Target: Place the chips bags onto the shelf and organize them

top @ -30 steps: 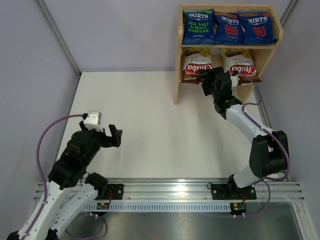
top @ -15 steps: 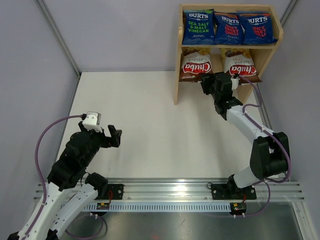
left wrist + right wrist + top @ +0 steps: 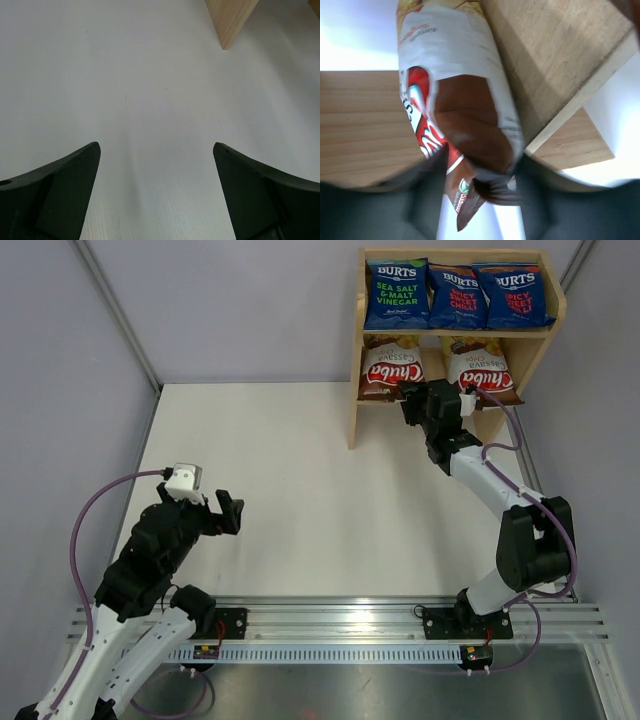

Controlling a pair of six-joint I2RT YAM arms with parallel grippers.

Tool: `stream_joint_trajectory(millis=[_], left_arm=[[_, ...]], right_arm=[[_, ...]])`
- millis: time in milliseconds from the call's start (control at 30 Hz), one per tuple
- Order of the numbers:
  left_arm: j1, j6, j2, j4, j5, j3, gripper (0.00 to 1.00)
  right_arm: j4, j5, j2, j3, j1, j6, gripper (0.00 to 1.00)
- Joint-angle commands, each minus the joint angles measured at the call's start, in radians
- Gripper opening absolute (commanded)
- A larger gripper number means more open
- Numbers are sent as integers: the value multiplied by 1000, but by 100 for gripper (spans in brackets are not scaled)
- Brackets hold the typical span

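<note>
So the right gripper (image 3: 480,202) is reaching into the lower tier of the wooden shelf (image 3: 355,415), with its jaws closed partway on the bottom end of the left Chuba bag (image 3: 390,368). The fingers are blurry in the wrist view, but the brown bag fills the gap between them, so it looks gripped. That bag stands on the lower tier, with the right Chuba bag (image 3: 482,368) beside it and a gap between the 2.

Up top, 3 BURTS bags stand in a row. The sea salt & malt vinegar bag (image 3: 396,292) is on the left, then the middle BURTS bag (image 3: 458,295) and the right BURTS bag (image 3: 512,292) (both have red print).

The left gripper (image 3: 155,150) hangs over the white table (image 3: 300,470), well away from the shelf. Its jaws are wide apart with nothing in them.
</note>
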Motion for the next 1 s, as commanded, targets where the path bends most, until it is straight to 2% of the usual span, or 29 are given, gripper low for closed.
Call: stream_joint_trajectory(millis=[0,100,367,667,767,867,900,967], left_arm=[[4,1,-13,35,-11,-7,99],[4,-1,-13,35,-19,-7,99],[25,-7,-14,35,-25,-4,99],[120,-35,8,33,-76,2,99],[186,-39,10,38,-67,2,99],[234,-41,16,38,-76,5,99],[243,-42,19,36,-79,8,99],[260,-41,25,38,-76,11,99]], right_arm=[[43,26,-5,52,5,-35,65],[31,25,-55,25,11,-69,76],[24,-1,-175,-69,11,-77,77],[-109,26,-394,-159,9,-153,85],[-159,32,-463,-153,9,-268,86],[-271,-1,-520,-112,8,-458,88],[-296,-23,-539,-107,8,-571,89],[-365,-38,-607,-116,8,-673,90]])
